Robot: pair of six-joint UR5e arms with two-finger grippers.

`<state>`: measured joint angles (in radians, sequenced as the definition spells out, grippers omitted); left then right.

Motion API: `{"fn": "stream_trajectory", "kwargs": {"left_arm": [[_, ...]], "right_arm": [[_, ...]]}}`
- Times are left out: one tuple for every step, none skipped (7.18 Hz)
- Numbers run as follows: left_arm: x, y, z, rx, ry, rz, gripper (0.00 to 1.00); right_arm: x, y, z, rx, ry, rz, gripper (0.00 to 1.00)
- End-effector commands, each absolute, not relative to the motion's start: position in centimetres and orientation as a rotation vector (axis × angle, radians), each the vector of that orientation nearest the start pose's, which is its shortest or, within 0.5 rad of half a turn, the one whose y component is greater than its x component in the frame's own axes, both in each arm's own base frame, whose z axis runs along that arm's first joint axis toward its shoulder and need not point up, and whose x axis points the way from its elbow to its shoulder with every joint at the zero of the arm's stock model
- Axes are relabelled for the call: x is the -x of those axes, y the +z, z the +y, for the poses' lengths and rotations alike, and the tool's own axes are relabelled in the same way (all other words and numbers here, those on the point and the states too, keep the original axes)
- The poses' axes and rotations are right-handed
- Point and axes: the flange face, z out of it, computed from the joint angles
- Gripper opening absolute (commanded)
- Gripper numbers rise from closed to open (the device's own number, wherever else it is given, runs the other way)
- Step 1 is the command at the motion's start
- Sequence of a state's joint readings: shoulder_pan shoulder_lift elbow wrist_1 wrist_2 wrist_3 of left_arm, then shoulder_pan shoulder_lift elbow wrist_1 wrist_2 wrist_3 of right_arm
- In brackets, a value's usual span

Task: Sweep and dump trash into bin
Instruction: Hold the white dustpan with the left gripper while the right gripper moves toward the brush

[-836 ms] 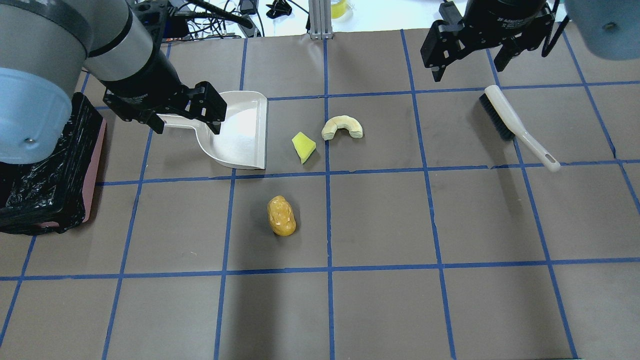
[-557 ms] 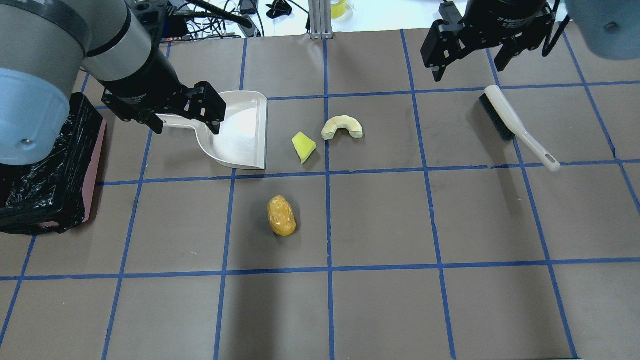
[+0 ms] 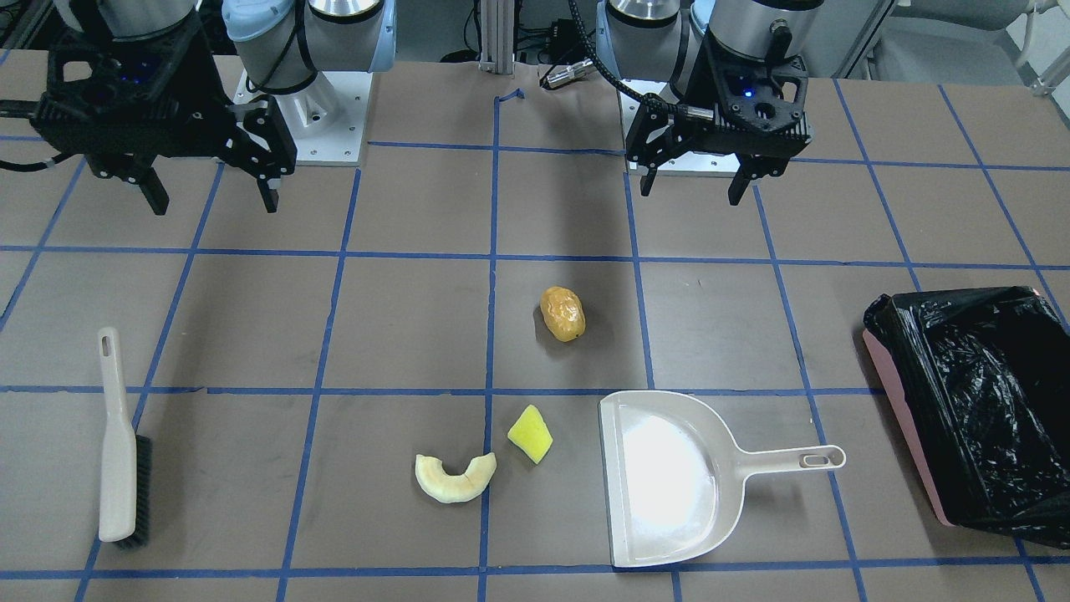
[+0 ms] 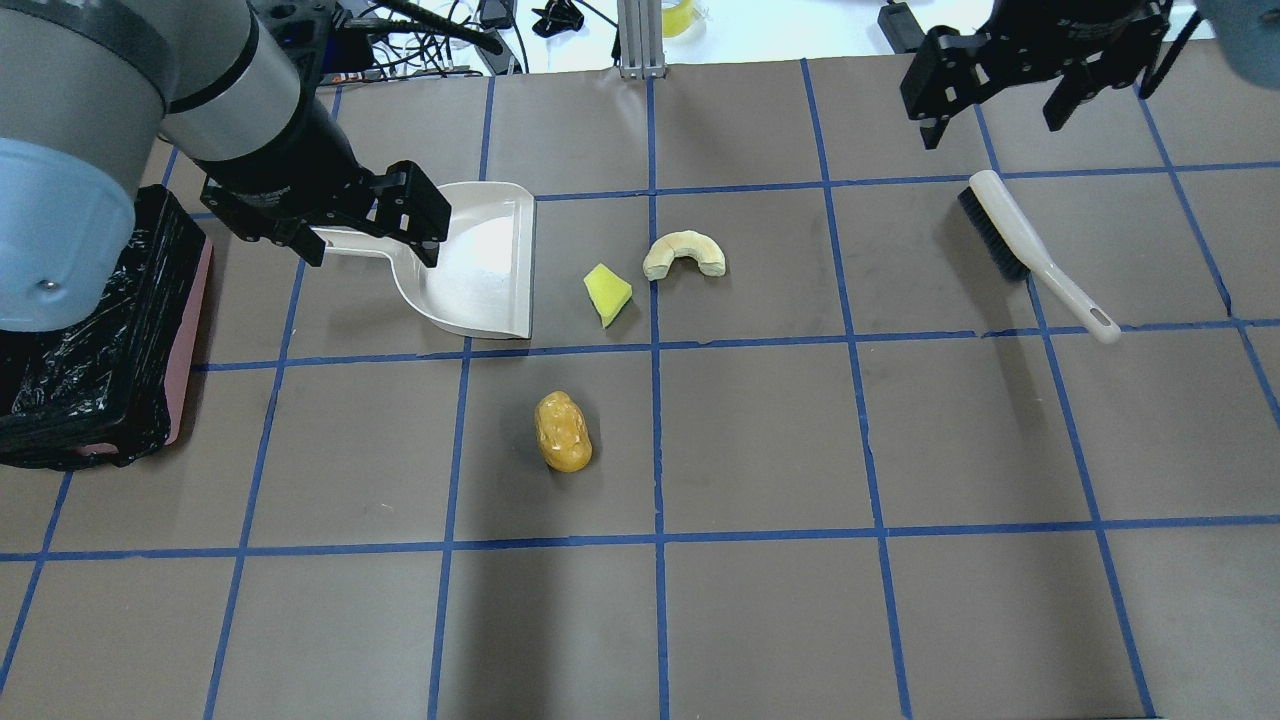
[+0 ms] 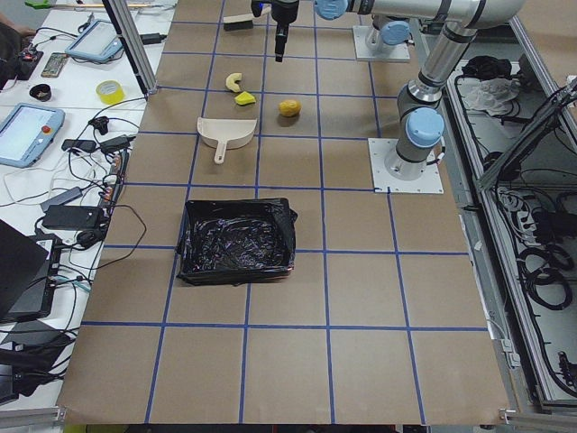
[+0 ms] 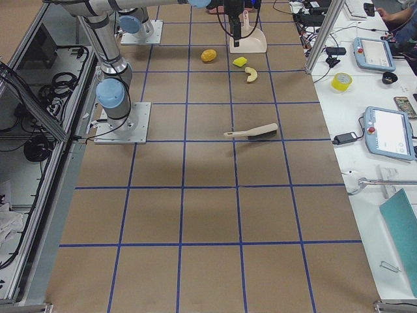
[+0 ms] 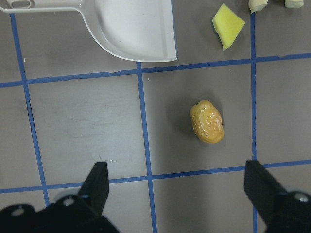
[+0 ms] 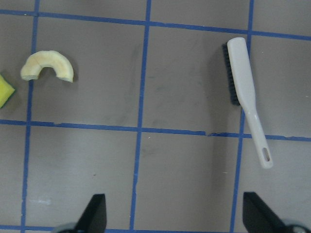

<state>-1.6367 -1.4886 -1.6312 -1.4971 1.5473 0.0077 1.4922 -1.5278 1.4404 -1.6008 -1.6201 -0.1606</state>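
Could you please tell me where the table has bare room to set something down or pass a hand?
Bare: the wide stretch between the crescent slice and the brush, and the squares on the robot's side of the orange lump. Crowded: beside the dustpan, where the yellow wedge and the slice lie close together.

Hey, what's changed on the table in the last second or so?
The right gripper shifted toward the robot's right, open and empty. Nothing was grasped or released. The left gripper, also open, held its place; the dustpan, brush, orange lump, yellow wedge, cream crescent and bin did not move.
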Motion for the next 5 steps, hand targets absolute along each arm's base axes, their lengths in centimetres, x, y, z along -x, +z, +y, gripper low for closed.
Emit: {"fn": "stream_trajectory", "kwargs": {"left_arm": [[16.6,50.7,-45.5,-0.118,-0.152,3.162,1.00],[16.4,50.3,-45.7,-0.125,-0.142,3.161,1.00],[16.2,50.2,-46.0,-0.269,-0.147,3.150,1.00],[13.5,49.5,-47.2,-0.330,-0.125,3.141,1.00],[9.4,48.1,-48.2,-0.346,-0.096,3.148,1.00]], "right_arm": [[-0.2,49.0,-56.7,0.321,-0.054,3.201,1.00],[2.5,46.3,-58.6,0.372,-0.019,3.195,1.00],[5.2,43.1,-60.1,0.493,0.066,3.175,1.00],[7.8,39.3,-61.6,0.520,0.129,3.170,0.97],[9.4,34.6,-61.8,0.552,0.184,3.148,0.97]]}}
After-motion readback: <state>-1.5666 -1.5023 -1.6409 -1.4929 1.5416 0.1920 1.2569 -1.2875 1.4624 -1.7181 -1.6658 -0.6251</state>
